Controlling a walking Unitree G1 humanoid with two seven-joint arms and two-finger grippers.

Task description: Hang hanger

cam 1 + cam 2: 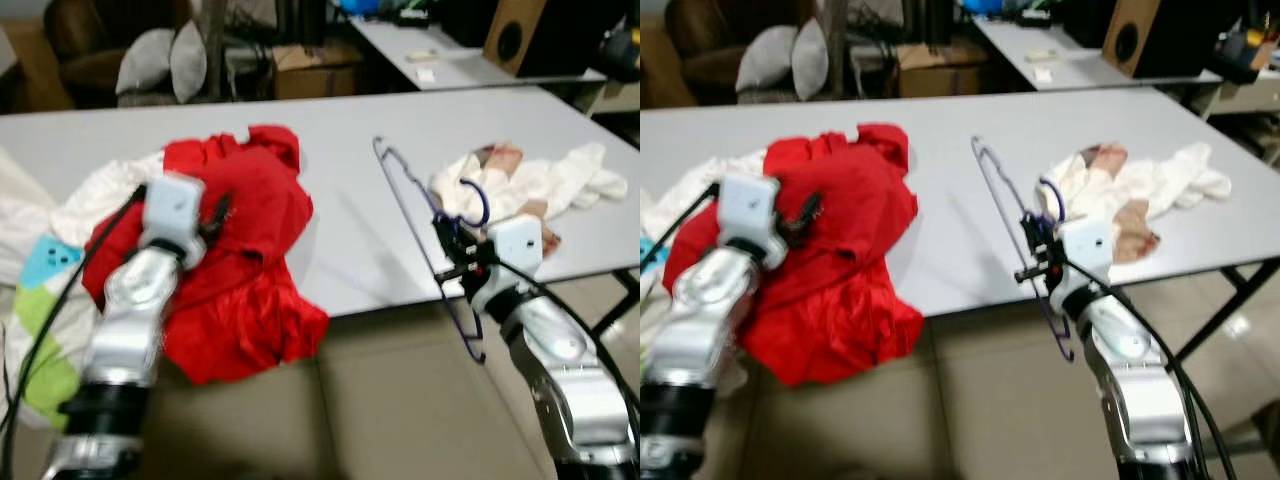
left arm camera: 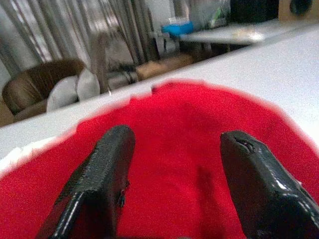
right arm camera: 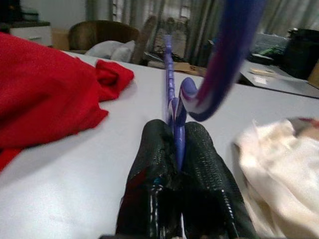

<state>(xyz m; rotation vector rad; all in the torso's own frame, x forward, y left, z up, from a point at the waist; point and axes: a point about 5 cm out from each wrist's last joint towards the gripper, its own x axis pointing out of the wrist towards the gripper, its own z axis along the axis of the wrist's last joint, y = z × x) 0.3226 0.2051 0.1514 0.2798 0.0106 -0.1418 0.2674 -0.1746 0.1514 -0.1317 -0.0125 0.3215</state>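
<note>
A long grey table fills a room with a brown armchair and curtains behind. The right gripper pinches the purple wire hanger near its neck, at the table's near edge, fingers clamped together on the wire, hook curling just beside a white garment lying on the table. The left gripper hovers over the red garment on the table's left half, fingers spread apart. To do this step well, I judge the pinch should stay firm so the hanger cannot swivel while carried. The right wrist view shows the wire squeezed between the pads; the head views show the hanger's whole frame leaning over the table.
</note>
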